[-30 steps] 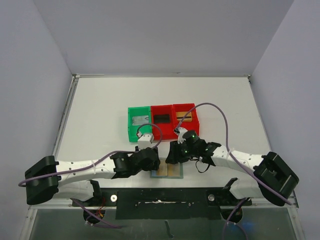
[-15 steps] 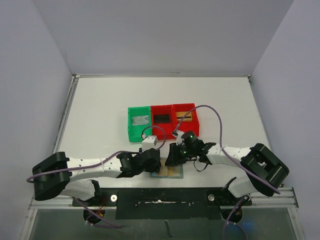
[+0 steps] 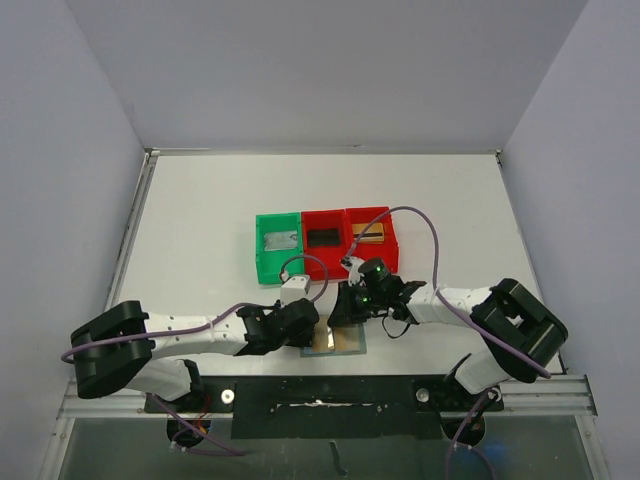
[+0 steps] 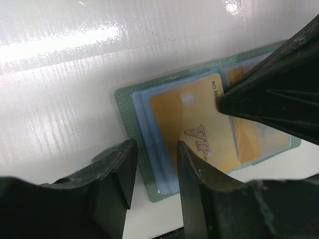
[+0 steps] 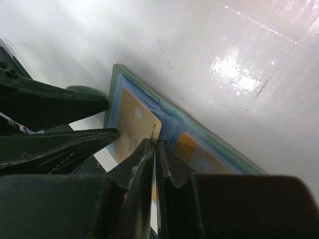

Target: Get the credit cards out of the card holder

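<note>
The card holder (image 3: 347, 343) lies open and flat at the table's near edge, a grey-green sleeve (image 4: 125, 115) with blue pockets. A gold credit card (image 4: 192, 122) marked VIP sticks partly out of its left pocket, and a second gold card (image 5: 185, 144) sits in the right pocket. My right gripper (image 5: 157, 145) is shut on the inner edge of the VIP card (image 5: 134, 119). My left gripper (image 4: 155, 167) is open and straddles the holder's outer edge, one finger on the table and the other over the card. In the top view both grippers, left (image 3: 312, 333) and right (image 3: 337, 318), meet over the holder.
A green bin (image 3: 262, 250) with a silver card and two red bins (image 3: 325, 222) (image 3: 389, 232), one with a black card and one with a gold card, stand in a row behind the holder. The black base rail (image 3: 320, 400) runs just below the holder.
My right gripper has closed onto the gold card's edge. The left jaws have narrowed over the holder's edge. Both arms' elbows have drawn inward.
</note>
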`<state>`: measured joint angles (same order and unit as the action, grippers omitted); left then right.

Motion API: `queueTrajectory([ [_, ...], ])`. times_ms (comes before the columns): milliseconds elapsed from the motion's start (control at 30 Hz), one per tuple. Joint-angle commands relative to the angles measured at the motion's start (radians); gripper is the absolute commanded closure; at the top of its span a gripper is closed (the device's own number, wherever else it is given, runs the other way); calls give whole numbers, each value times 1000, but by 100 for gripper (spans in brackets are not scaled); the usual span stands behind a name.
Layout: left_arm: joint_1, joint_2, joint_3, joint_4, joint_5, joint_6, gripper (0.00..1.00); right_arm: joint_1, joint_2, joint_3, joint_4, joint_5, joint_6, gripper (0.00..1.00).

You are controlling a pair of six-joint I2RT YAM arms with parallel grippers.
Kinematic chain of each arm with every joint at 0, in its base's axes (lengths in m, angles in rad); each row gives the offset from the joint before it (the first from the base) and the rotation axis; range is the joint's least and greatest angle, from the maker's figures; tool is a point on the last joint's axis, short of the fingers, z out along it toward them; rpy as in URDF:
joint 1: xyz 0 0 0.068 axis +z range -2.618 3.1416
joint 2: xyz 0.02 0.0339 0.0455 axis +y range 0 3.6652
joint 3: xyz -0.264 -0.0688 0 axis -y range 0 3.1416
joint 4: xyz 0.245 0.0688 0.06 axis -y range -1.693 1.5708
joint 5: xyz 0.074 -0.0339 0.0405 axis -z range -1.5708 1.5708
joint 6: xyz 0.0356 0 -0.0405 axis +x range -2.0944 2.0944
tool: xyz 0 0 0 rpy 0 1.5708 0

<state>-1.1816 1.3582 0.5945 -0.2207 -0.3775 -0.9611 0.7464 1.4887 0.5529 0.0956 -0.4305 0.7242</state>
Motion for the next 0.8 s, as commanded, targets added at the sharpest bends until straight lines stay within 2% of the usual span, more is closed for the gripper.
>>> queueTrajectory([
  [0,7,17,4,33,-4,-12,64,-5,-33,21,82,-15,11,95],
  [500,8,32,9,20,-29,-18,67,-55,-81,-34,75,-32,7,96],
  [767,8,19,9,9,-40,-18,67,-78,-112,-33,57,6,27,94],
])
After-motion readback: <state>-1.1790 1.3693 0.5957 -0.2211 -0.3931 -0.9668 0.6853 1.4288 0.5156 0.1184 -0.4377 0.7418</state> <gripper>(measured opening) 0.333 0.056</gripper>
